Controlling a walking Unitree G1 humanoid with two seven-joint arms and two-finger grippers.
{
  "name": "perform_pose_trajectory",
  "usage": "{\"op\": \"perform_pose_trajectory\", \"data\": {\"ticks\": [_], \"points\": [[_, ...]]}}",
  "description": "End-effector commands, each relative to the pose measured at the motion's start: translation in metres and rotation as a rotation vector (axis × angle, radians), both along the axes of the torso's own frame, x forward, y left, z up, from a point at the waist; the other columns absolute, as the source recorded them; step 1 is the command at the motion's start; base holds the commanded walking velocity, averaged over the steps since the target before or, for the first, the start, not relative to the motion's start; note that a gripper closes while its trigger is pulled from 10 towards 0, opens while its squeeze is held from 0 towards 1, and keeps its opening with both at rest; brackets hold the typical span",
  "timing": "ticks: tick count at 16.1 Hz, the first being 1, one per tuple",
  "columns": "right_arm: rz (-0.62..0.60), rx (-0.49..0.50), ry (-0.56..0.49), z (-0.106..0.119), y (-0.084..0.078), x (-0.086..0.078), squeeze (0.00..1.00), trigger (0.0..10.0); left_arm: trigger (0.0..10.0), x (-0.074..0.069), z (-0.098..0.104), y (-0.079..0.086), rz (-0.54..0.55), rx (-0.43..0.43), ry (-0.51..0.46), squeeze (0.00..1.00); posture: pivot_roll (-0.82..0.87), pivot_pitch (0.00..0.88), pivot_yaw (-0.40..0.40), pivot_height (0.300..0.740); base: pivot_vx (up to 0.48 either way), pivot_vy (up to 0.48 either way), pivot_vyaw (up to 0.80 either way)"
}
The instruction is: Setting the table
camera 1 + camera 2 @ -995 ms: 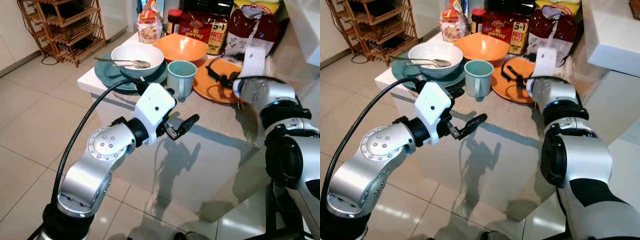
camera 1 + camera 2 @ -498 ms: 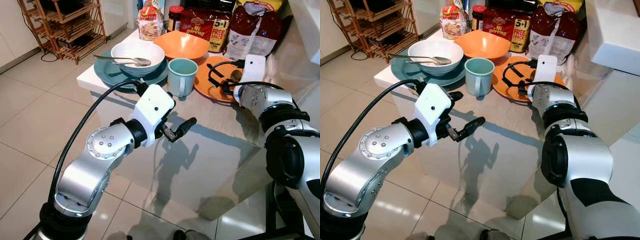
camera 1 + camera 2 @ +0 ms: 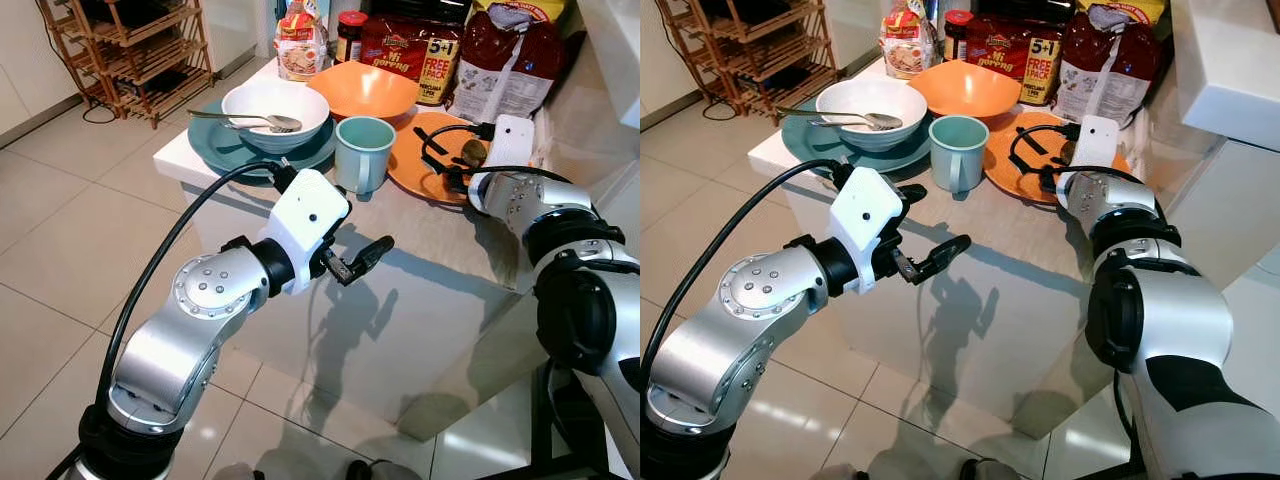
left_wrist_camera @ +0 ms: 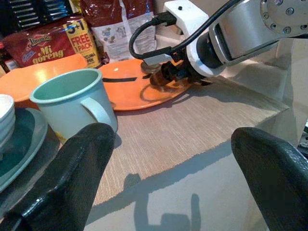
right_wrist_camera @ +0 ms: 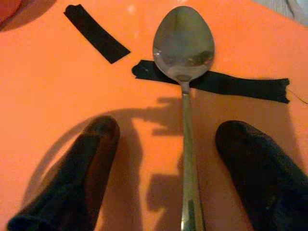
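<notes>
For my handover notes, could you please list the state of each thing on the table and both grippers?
Spoon: lying flat on the orange plate, ungrasped.
Right gripper: open, fingers astride the spoon handle.
Left gripper: open, in the air before the table.
Green mug: upright, empty.
White bowl: on the teal plate, cutlery inside.
Orange bowl: upright.

Red noodle multipack [image 4: 50, 41] standing behind orange bowl [image 3: 962, 88]: showing "Mi goreng", plus yellow panel reading "5+1 FREE PACK". Other bags/jar near bowl: print too small/blurred, not reading.
</notes>
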State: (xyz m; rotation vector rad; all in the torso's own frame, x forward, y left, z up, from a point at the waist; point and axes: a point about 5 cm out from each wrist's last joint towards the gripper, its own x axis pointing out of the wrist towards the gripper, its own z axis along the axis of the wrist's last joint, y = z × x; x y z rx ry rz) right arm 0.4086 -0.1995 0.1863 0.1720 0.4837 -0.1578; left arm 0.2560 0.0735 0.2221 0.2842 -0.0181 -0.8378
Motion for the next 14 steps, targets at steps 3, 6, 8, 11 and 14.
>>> {"op": "perform_pose_trajectory", "data": {"ticks": [3,6,8,11,14], "points": [[0.0,0.015,0.033,-0.0069,-0.005,-0.0033,0.0,0.0,10.0,-0.0018,0.0056,-0.0052,-0.033,0.004,-0.019,0.0,0.08,0.052,-0.054,0.74,0.0,0.0,0.0],[0.015,-0.009,0.052,-0.0088,-0.0054,-0.0043,0.0,0.0,10.0,-0.0027,0.0053,-0.0066,-0.037,0.003,-0.021,0.0,0.08,0.042,-0.056,0.74,0.0,0.0,0.0],[0.027,-0.015,0.063,-0.0102,-0.0046,-0.0049,0.0,0.0,10.0,-0.0032,0.0054,-0.0069,-0.044,0.004,-0.021,0.0,0.08,0.039,-0.055,0.74,0.0,0.0,0.0],[0.028,-0.017,0.067,-0.0105,-0.0048,-0.0051,0.0,0.0,10.0,-0.003,0.0061,-0.007,-0.046,0.003,-0.023,0.0,0.08,0.037,-0.055,0.74,0.0,0.0,0.0],[0.024,-0.012,0.064,-0.0102,-0.0051,-0.005,0.0,0.0,10.0,-0.0026,0.0065,-0.0067,-0.046,0.004,-0.022,0.0,0.08,0.037,-0.054,0.74,0.0,0.0,0.0]]}}
